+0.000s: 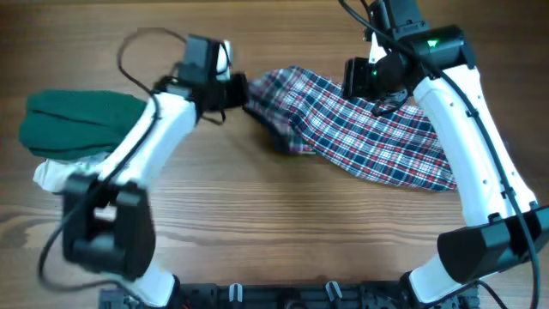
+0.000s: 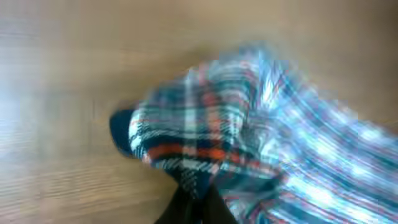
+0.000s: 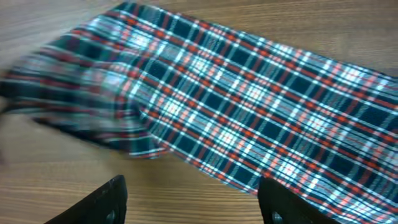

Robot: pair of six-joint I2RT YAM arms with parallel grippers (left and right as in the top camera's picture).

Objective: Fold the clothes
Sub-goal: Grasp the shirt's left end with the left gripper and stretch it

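Pinching with my left gripper (image 1: 238, 93), jaws closed on the bunched left end of the soft red, white and navy plaid cotton shirt (image 1: 360, 129), I judge I have an edge to fold over. My right gripper (image 3: 193, 202) hangs wide open over the shirt's right half, holding nothing. The shirt lies rumpled across the brown wooden table (image 1: 283, 223), apart from the dark green garment (image 1: 77, 124).

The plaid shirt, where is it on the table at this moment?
In the overhead view the plaid shirt lies on the right half of the table, stretched from the left hand near the far middle toward the right arm.
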